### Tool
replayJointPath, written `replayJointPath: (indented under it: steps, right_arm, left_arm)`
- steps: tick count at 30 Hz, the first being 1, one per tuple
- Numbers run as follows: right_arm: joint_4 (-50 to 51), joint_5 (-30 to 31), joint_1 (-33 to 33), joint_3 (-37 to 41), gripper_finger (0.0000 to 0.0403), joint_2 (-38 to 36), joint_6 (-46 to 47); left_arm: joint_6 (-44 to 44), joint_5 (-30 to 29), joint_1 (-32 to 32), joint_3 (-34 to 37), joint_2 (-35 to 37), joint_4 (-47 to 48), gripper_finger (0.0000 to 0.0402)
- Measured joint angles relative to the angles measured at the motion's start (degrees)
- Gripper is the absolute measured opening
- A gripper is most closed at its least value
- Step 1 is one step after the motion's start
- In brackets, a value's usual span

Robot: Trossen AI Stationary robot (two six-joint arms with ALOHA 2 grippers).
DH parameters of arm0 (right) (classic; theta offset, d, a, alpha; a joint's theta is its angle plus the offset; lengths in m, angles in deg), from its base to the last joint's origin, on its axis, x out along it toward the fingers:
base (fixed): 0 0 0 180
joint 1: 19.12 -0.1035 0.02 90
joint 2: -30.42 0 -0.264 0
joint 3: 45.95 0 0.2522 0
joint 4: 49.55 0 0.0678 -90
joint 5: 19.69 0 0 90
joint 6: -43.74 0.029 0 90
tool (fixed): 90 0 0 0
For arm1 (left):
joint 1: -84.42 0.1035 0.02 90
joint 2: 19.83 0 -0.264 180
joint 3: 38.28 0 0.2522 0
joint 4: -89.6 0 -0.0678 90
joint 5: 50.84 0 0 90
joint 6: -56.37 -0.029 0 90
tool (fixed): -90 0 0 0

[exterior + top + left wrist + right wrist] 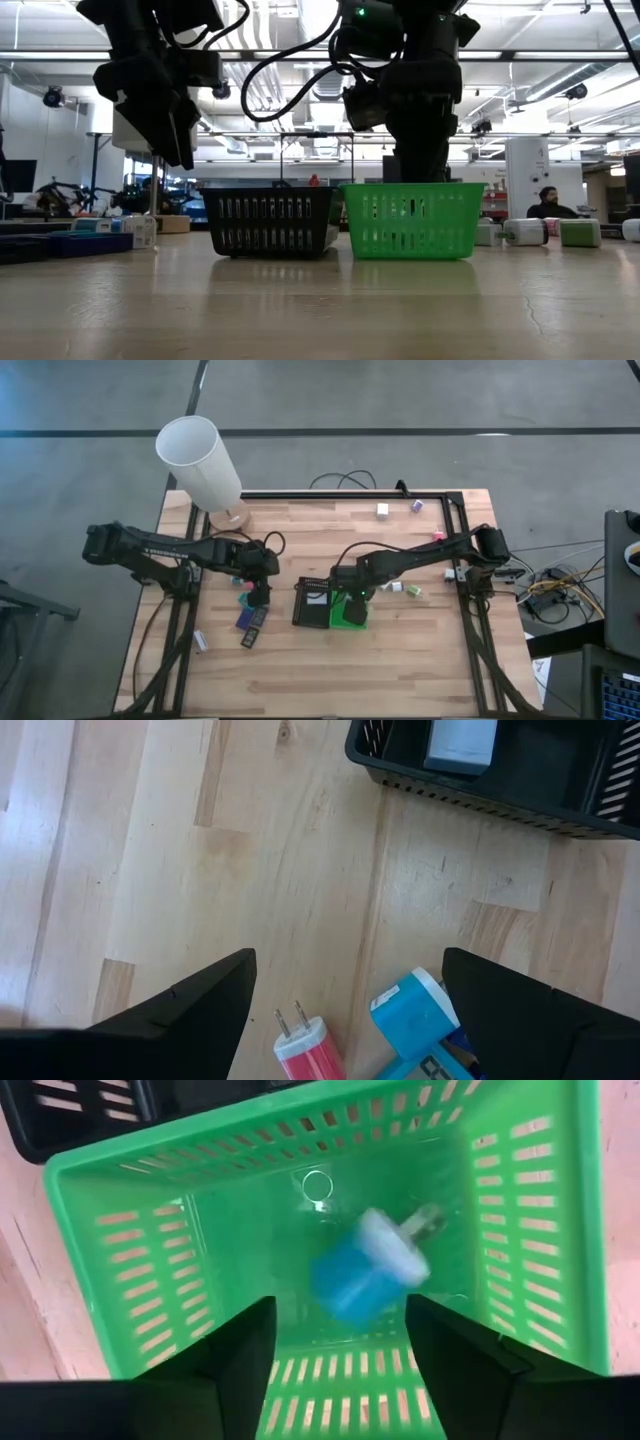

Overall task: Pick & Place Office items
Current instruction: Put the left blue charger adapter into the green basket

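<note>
Right claw (pixel 340 1345) spread over green basket (pixel 80 1190), blue plug (pixel 365 1275) dropping in (blurred); left claw (pixel 345 985) spread; many items left on table (pixel 400 660).

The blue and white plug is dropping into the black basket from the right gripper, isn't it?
Not quite. The blue and white plug is dropping from the open right gripper into the bright green plastic basket, not the black one, as the right wrist view shows.
</note>
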Motion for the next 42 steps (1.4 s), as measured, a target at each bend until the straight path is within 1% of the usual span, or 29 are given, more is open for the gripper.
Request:
replayJointPath:
  steps: [4, 9, 11, 15, 23, 28, 32, 37, 42]
  right_arm:
    - [-0.13, 0.04, 0.0, 0.01, 0.023, -0.11, -1.53]
    - [0.14, 0.07, -0.26, 0.04, 0.0222, -0.88, -3.43]
    - [0.21, 1.36, -0.52, 0.04, 0.0219, -1.69, -3.91]
    - [0.53, 7.02, -1.47, 0.04, 0.0219, -4.34, -4.63]
    - [0.76, 17.18, -4.15, 0.04, 0.0219, -11.25, -4.52]
    - [1.69, 25.01, -6.1, 0.07, 0.0219, -15.06, -2.82]
    - [2.14, 31.39, -7.65, 0.42, 0.0219, -17.41, -0.98]
    - [2.18, 38.56, -9.16, 1.0, 0.0219, -18.72, 1.19]
    - [1.85, 42.01, -9.62, 2.67, 0.0219, -19.49, 2.97]
  left_arm:
    - [-0.22, 0.0, 0.0, 0.0, 0.0, -0.02, 0.0328]
    - [-1.06, 0.0, 0.0, 0.0, 0.0, 0.44, 0.0328]
    - [-2.0, -0.02, 0.0, 0.0, 0.0, 1.31, 0.0328]
    - [-3.45, 0.0, 0.0, 0.0, 0.0, 3.65, 0.0328]
    - [-8.49, 0.12, -0.04, 0.0, 0.0, 11.69, 0.0328]
    - [-8.86, 1.38, -0.07, 0.0, 0.0, 13.97, 0.0328]
    - [-5.74, 1.42, -0.07, 0.02, 0.0, 15.36, 0.0328]
    - [-1.48, 1.68, -0.07, 0.24, 0.0, 19.82, 0.0328]
    - [0.08, 2.47, -0.07, 0.76, 0.0, 24.49, 0.0328]
